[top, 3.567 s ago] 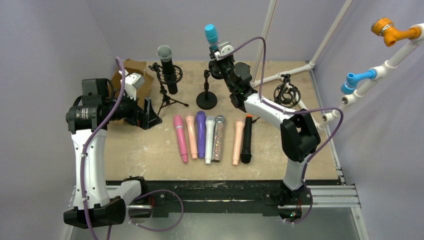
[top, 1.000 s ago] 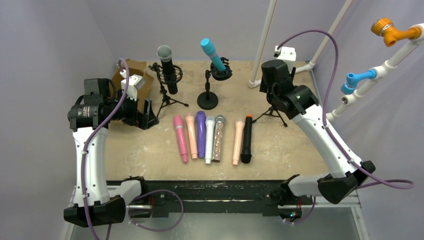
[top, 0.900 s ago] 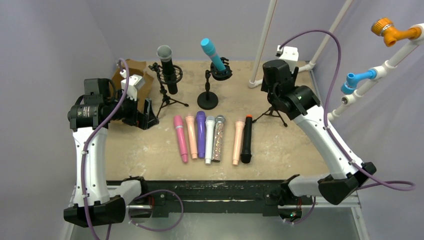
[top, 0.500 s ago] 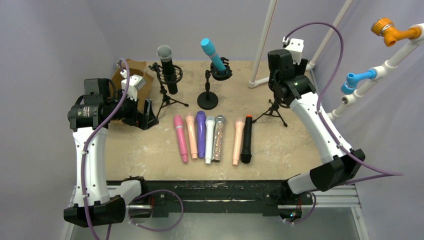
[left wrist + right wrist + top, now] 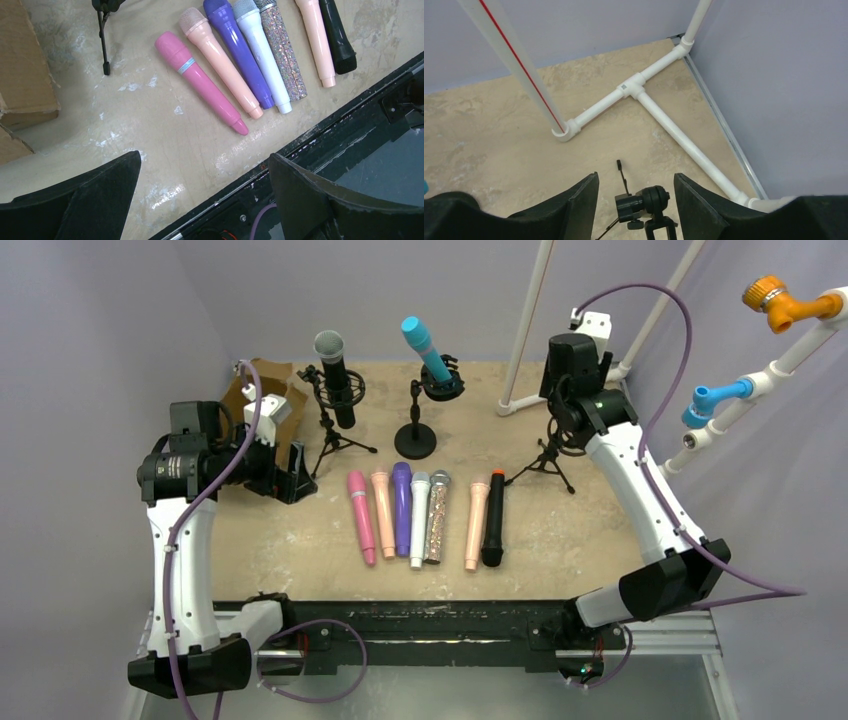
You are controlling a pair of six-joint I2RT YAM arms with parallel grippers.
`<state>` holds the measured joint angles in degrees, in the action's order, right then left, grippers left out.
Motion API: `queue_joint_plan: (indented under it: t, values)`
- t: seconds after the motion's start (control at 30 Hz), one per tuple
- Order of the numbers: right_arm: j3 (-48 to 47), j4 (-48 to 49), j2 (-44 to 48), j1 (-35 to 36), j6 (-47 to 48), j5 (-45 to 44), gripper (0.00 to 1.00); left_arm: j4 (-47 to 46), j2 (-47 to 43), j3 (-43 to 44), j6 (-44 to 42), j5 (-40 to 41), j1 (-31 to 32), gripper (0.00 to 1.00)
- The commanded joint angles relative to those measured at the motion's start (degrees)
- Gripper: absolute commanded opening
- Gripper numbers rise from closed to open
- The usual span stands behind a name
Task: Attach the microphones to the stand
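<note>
Our right arm (image 5: pixel 640 502) is now over the right-hand tripod (image 5: pixel 546 453), off the teal mic (image 5: pixel 424 348).
We see the right pincer (image 5: pixel 635 177) open over its head, left pincer (image 5: pixel 203 159) wide open, empty; seven microphones (image 5: pixel 420 520) rowed mid-counter (image 5: pixel 570 535).

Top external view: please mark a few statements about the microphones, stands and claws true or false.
1. The teal microphone sits in the round-base stand. True.
2. Seven microphones lie in a row, with the pink microphone leftmost. True.
3. The right claw holds a microphone. False: it is open and empty, above the small tripod stand.
4. The grey-headed black microphone lies flat in the row. False: it stands upright in the left tripod stand.
5. The left claw is shut. False: it is open.
</note>
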<state>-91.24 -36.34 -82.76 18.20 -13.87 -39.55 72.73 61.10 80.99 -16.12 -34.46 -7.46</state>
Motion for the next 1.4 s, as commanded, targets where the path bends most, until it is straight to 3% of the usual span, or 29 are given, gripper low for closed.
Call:
queue_joint_plan:
  t: [0.0,0.2,0.47,0.57,0.8,1.1,1.37]
  values:
    - [0.93,-0.54,0.46,-0.32,-0.08,4.35,0.62,-0.14,-0.90,0.24,-1.07,-0.37,0.09,1.00]
    - [2.65,-1.46,0.98,-0.42,-0.28,4.01,0.63,-0.99,-1.17,0.21,-0.70,1.47,0.11,1.00]
    - [1.25,0.41,-0.26,-0.99,0.25,6.46,0.24,-1.09,-1.60,1.01,-0.45,1.66,0.17,1.00]
    - [-1.34,1.44,-0.64,-0.97,1.76,8.90,0.15,-1.00,-1.64,0.77,-0.40,1.97,0.12,1.00]
    - [-1.86,6.36,0.31,-0.95,4.20,15.11,0.14,-1.26,-1.73,0.83,-0.23,2.07,0.11,1.00]
    - [0.28,7.65,-1.88,-0.88,0.80,18.00,0.13,-1.01,-2.17,0.73,-0.82,2.91,0.12,1.00]
    - [0.97,6.48,-3.20,-0.94,-0.08,18.90,0.25,-1.20,-2.06,0.66,-0.42,2.62,0.10,1.00]
